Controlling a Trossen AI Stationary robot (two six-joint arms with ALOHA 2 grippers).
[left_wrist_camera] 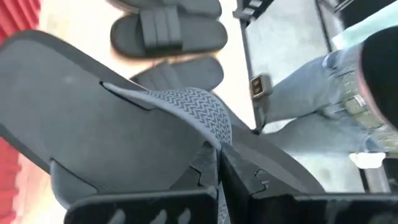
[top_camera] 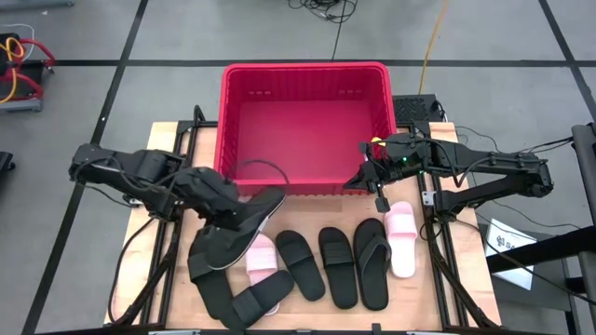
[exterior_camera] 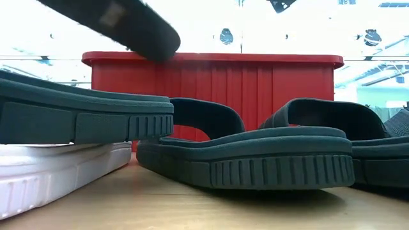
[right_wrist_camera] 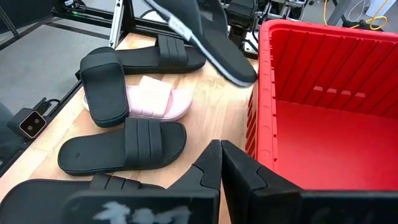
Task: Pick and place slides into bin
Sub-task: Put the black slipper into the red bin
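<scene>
Black slides (exterior_camera: 249, 156) before empty red bin (top_camera: 307, 74).

Bright red ribbed plastic bin (top_camera: 307, 88), pale wood tabletop (top_camera: 466, 279). Flat foam slides are mostly black (top_camera: 300, 264), two light pink (top_camera: 401, 238). The lifted black flip-flop (left_wrist_camera: 93, 124) has a grey chevron-weave strap (left_wrist_camera: 193, 109).

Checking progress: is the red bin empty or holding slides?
Empty: the high view shows the bin's bare red floor; slides remain on the table.
</scene>
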